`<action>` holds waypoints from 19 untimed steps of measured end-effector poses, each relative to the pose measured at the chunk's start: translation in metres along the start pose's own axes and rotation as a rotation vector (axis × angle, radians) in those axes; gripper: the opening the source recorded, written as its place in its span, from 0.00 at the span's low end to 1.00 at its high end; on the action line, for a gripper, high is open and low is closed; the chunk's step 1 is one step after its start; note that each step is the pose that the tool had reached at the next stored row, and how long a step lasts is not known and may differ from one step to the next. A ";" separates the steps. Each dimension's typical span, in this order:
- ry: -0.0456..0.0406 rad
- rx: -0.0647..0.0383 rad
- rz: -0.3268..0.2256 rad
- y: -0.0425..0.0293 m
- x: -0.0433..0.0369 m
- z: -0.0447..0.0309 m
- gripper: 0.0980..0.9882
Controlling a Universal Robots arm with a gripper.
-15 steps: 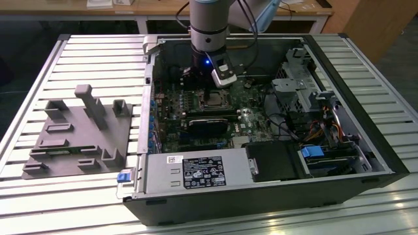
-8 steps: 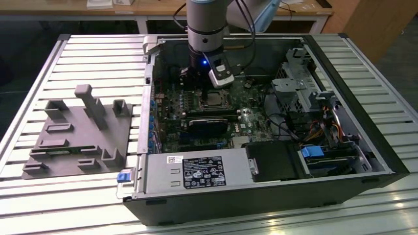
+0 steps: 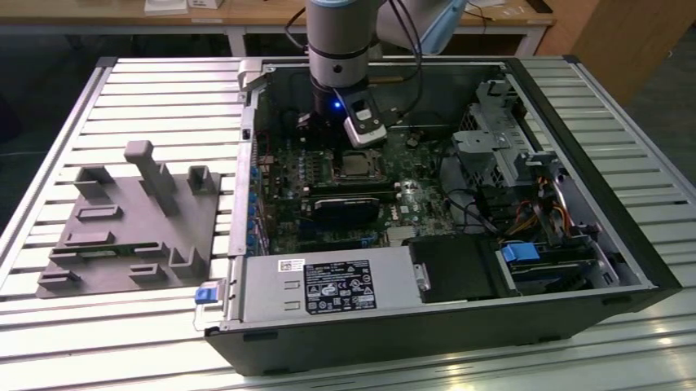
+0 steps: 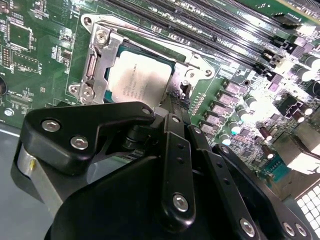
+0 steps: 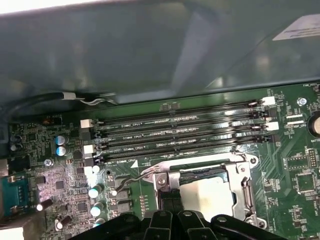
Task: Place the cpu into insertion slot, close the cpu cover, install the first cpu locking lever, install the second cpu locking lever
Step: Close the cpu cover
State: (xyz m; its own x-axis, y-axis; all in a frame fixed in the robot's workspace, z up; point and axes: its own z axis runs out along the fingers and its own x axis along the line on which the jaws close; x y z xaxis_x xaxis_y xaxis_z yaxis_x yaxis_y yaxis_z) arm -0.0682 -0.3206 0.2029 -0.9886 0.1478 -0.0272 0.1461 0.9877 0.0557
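Note:
The cpu (image 4: 137,80) lies flat in the insertion slot (image 3: 354,165), its silver-grey top showing through the window of the cpu cover (image 4: 97,60), which is folded down over it. In the first wrist view the cpu (image 5: 207,195) and the cover frame (image 5: 241,187) sit just below the memory slots. My gripper (image 4: 174,102) is shut, its black fingertips together at the socket's corner beside a thin wire locking lever (image 5: 134,177). From the exterior view the gripper (image 3: 367,142) hangs just above the socket.
Long black memory slots (image 5: 180,127) run beside the socket. A black card (image 3: 348,208) and the power supply (image 3: 326,285) lie nearer the case front. The case wall (image 5: 150,50) rises behind. A grey fixture (image 3: 130,220) stands at the exterior view's left.

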 end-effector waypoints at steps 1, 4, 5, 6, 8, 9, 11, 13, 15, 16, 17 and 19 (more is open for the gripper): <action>0.0001 0.000 -0.001 -0.0001 0.0001 0.0003 0.00; 0.0001 0.000 -0.002 -0.0001 0.0003 0.0010 0.00; 0.0002 0.000 -0.002 -0.0001 0.0003 0.0012 0.00; 0.0002 0.000 -0.003 -0.0002 0.0003 0.0014 0.00; 0.0004 0.000 -0.003 -0.0002 0.0004 0.0019 0.00; 0.0004 0.000 -0.003 -0.0002 0.0004 0.0019 0.00; 0.0003 0.000 -0.003 -0.0001 0.0003 0.0020 0.00; 0.0002 0.000 -0.003 -0.0001 0.0003 0.0020 0.00; -0.0003 -0.001 -0.003 0.0001 0.0002 0.0010 0.00; 0.0000 -0.001 -0.003 0.0001 0.0002 -0.0003 0.00; 0.0002 0.000 -0.003 0.0001 0.0002 -0.0018 0.00; 0.0002 0.000 -0.003 0.0002 0.0002 -0.0043 0.00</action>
State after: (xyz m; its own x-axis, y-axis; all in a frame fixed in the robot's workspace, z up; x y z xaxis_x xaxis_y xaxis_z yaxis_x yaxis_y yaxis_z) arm -0.0685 -0.3206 0.2072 -0.9891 0.1445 -0.0272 0.1428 0.9882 0.0558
